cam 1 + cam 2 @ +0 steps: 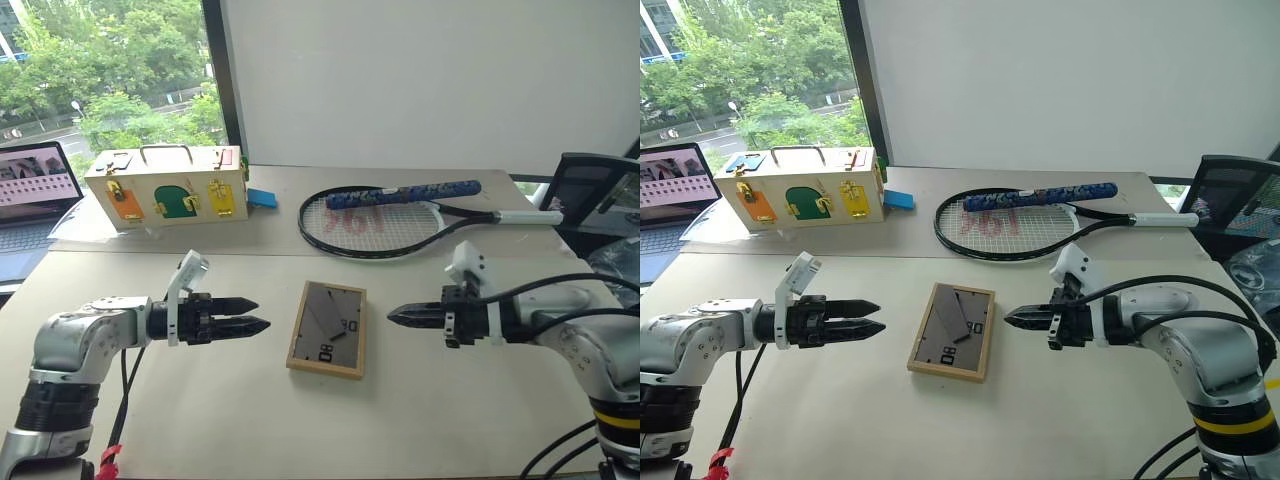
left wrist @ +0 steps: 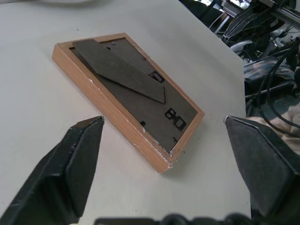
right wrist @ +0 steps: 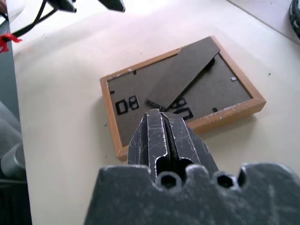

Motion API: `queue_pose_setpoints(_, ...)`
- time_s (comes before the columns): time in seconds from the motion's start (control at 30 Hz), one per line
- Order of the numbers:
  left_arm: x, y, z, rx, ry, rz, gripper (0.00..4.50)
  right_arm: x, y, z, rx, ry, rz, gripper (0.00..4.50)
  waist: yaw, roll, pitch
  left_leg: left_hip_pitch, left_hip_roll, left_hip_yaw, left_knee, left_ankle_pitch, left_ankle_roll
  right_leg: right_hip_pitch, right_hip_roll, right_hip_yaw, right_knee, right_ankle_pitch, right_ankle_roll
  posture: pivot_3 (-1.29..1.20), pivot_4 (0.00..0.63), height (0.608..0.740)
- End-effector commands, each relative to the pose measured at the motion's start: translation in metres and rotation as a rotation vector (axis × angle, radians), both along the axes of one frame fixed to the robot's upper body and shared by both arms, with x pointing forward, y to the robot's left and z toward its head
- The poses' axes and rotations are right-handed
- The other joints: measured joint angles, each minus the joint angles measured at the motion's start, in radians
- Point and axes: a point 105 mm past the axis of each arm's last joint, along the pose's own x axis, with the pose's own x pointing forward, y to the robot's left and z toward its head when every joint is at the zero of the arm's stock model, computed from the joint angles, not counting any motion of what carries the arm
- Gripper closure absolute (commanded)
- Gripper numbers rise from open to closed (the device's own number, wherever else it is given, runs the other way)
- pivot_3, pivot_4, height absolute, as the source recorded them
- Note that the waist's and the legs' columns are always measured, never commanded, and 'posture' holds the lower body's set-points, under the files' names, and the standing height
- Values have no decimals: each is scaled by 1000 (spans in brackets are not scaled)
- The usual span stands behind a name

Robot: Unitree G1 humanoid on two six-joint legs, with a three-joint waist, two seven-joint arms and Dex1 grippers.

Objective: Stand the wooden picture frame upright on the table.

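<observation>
Wooden picture frame [image 1: 327, 329] lies flat on the desk [image 1: 420, 420], dark grey back up, picture side hidden underneath. Long axis runs roughly away from the robot, slightly tilted. Stand leg [image 2: 119, 70] lies folded against the back, slanted across it. Frame sits between both hands, touching neither. Left hand [image 1: 248, 314] hovers level just left of the frame, pointing right at it; fingers spread wide apart, nothing between them. Right hand [image 1: 400, 316] hovers level just right of it, pointing left; fingers pressed together, empty. Markings on the back look like "08", hard to read. Behind the seam: cream latch box [image 1: 170, 188], tennis racket [image 1: 375, 218]. Laptop [image 1: 30, 195] cut off at left edge.
</observation>
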Motion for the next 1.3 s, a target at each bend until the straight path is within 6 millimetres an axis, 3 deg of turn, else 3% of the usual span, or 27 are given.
queue_pose_setpoints(0.03, 11, 1, -4, 63, 78, 146, 32, 5, -4, 1, -19, -15, -35, 4500, 6, 0, 0, 0, 0, 0, 0, 0, 0, 0, 0, 0, 0, 0, 0, 0, 150, 720)
queue_pose_setpoints(0.1, 6, 6, -24, 252, 231, 202, 32, 9, -14, -7, -77, -14, -79, 4500, 13, -3, 2, -1, 0, 0, 1, 0, 0, 0, 0, 0, 0, 0, 0, 0, 150, 720)
queue_pose_setpoints(0.23, -2, -19, -14, 11, 416, 44, 32, 11, -28, -24, -198, -6, -112, 4500, 13, -3, 2, -2, -1, -1, 1, 0, 0, 0, -1, -1, -1, 0, 0, 0, 150, 720)
queue_pose_setpoints(0.37, 7, -30, -24, 49, 475, 55, 32, 11, -30, -42, -295, -15, -103, 4500, 7, -4, 2, -2, -1, -2, 0, 0, 0, -1, -1, -2, 0, 0, 0, 0, 150, 720)
queue_pose_setpoints(0.53, 8, -47, -30, 49, 536, 2, 32, 11, -14, -51, -289, -10, -59, 4500, 0, -3, 2, -3, -1, -2, 0, 0, 0, -2, 0, -1, 0, 1, -1, 0, 150, 720)
queue_pose_setpoints(0.7, 5, -72, -55, 103, 619, -35, 32, 20, 5, -73, -303, -11, -25, 4500, 12, -3, 2, -2, -2, -3, 1, 0, 0, 0, -1, -2, 0, 1, -1, 0, 150, 720)
queue_pose_setpoints(0.97, 0, -103, -61, 42, 661, -99, 32, 27, 28, -76, -265, -32, 10, 4500, 36, -3, 2, -2, -5, -3, 2, 0, 0, 1, -3, -2, 0, 1, 0, 0, 150, 720)
queue_pose_setpoints(1.1, -4, -107, -62, 50, 652, -113, 32, 27, 29, -78, -269, -36, 10, 4500, 39, -3, 2, -1, -6, -3, 3, 0, -1, 2, -4, -2, 0, 1, 0, 0, 150, 720)
queue_pose_setpoints(1.2, 1, -97, -64, 62, 650, -63, 32, 28, 27, -79, -272, -39, 6, 4500, 36, -3, 2, -1, -6, -3, 2, 0, -1, 2, -4, -2, 0, 1, 0, 0, 150, 720)
queue_pose_setpoints(1.3, 7, -87, -60, 63, 630, -15, 663, 28, 24, -80, -279, -40, 2, 4500, 34, -3, 2, -1, -6, -4, 2, 0, -1, 2, -4, -2, 0, 1, 0, 0, 150, 720)
